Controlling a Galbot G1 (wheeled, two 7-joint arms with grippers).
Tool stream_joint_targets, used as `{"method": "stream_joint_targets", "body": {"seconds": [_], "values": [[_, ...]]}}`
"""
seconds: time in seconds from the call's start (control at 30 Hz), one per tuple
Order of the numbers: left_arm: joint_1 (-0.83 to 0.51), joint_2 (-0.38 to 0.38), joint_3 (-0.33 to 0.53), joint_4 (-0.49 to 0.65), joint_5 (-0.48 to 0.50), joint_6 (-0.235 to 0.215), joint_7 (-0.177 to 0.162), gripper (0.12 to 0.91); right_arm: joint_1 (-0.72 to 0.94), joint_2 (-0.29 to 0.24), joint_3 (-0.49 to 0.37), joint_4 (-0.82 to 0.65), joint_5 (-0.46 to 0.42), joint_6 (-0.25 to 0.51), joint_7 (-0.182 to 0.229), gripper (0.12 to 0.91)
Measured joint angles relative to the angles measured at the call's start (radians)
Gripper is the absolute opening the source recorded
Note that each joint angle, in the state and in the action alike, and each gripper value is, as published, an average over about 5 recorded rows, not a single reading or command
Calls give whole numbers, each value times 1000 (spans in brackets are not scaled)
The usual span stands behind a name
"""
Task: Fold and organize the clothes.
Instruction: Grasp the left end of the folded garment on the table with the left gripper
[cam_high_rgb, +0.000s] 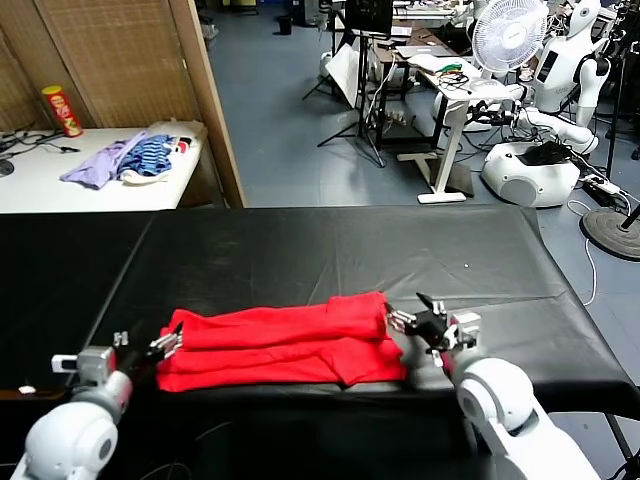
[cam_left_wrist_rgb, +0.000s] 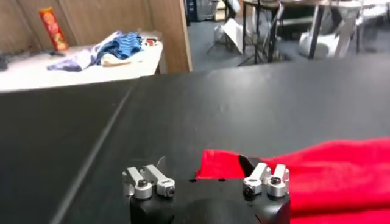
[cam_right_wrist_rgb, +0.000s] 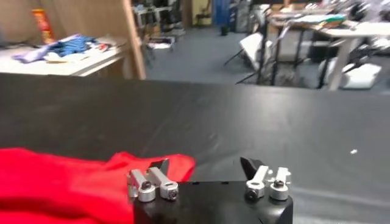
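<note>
The black table (cam_high_rgb: 330, 250) carries the red T-shirt (cam_high_rgb: 285, 345), folded into a long band near its front edge, print hidden; the left gripper (cam_high_rgb: 160, 347) and right gripper (cam_high_rgb: 412, 322) flank its ends, jaws spread, seemingly holding nothing.

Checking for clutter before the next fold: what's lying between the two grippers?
Only the red T-shirt, folded into a long band on the black table, spans from left gripper to right gripper, seen in the head view.
</note>
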Motion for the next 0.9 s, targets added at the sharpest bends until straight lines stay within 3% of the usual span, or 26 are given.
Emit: {"method": "stream_joint_targets", "body": {"seconds": [0.23, 0.37, 0.43, 0.67, 0.8, 0.9], "values": [[-83, -15, 47, 92, -36, 15, 16, 798, 41, 70, -27, -84, -22, -2, -2, 777], [-91, -15, 53, 135, -43, 14, 26, 788, 37, 89, -30, -102, -29, -1, -7, 619], [-90, -16, 53, 150, -44, 10, 28, 742, 32, 97, -31, -109, -36, 4, -8, 519], [-73, -35, 58, 159, 40, -48, 25, 381, 13, 129, -40, -127, -81, 52, 27, 169], [-83, -62, 75, 175, 161, -122, 23, 180, 18, 153, -47, -156, -145, 121, 76, 128], [-105, -86, 92, 200, 239, -167, 23, 147, 31, 171, -49, -189, -190, 170, 91, 130]]}}
